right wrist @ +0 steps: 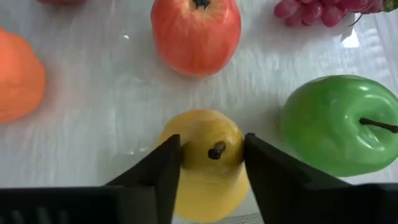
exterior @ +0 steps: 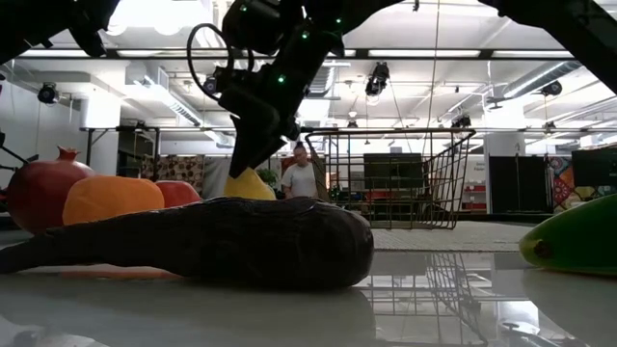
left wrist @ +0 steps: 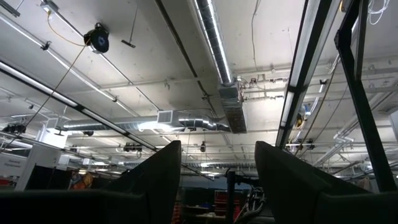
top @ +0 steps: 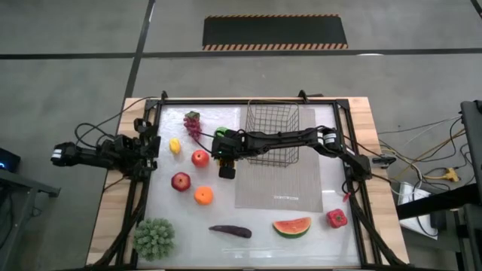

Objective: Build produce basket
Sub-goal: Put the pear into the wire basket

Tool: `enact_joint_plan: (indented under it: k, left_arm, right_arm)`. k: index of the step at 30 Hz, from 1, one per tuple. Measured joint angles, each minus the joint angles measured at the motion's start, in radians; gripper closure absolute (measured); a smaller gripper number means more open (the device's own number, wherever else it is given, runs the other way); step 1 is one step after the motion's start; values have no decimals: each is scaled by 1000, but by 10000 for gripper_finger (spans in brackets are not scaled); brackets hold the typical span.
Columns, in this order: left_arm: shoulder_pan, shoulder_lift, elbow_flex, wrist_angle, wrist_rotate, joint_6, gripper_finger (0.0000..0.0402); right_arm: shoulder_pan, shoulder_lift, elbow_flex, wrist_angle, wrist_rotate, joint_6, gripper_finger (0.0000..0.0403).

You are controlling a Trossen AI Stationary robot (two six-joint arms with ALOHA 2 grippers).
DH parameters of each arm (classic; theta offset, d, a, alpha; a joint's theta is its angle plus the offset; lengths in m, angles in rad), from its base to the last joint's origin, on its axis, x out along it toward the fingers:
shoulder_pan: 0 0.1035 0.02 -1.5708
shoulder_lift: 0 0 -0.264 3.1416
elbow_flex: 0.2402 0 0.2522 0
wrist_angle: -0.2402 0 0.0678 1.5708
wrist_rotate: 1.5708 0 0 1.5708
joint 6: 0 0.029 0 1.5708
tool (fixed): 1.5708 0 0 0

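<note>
My right gripper (right wrist: 211, 146) reaches over the table's middle left (top: 224, 156) and is shut on a yellow pear (right wrist: 205, 168), which also shows below the fingers in the low view (exterior: 249, 185). A green apple (right wrist: 336, 127) lies just beside the pear on its far side. A red apple (right wrist: 196, 31), an orange (right wrist: 18, 78) and purple grapes (right wrist: 317, 9) lie around it on the table. The black wire basket (top: 273, 134) stands on the grey mat behind the arm. My left gripper (left wrist: 217, 168) is open at the table's left edge (top: 147, 147), pointing up at the ceiling. My right gripper pinches the pear's upper part, one finger (right wrist: 163, 171) on each side of the stem (right wrist: 216, 149). The fingers come from above, pointing down. The pear stands upright, stem up. I cannot tell whether its base is on the table.
A second red fruit (top: 181, 181) and a small yellow fruit (top: 175, 146) lie to the left. An eggplant (top: 230, 231), a watermelon slice (top: 291, 226), a red pepper (top: 337, 218) and a green leafy ball (top: 154, 238) lie along the near edge. A person (exterior: 307, 178) stands beyond the table.
</note>
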Motion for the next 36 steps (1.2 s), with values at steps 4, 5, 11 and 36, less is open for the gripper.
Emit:
enact_joint_plan:
  k: [4, 5, 11, 36]
  left_arm:
    - [0, 0, 0, 0, 0, 1, 213]
    - [0, 0, 0, 0, 0, 1, 213]
    - [0, 0, 0, 0, 0, 1, 213]
    - [0, 0, 0, 0, 0, -1, 213]
  right_arm:
    - [0, 0, -1, 0, -3, 0, 306]
    - [0, 0, -1, 0, -3, 0, 313]
    - [0, 0, 1, 2, -29, 0, 324]
    - [-30, -390, -114, 27, -9, 101, 321]
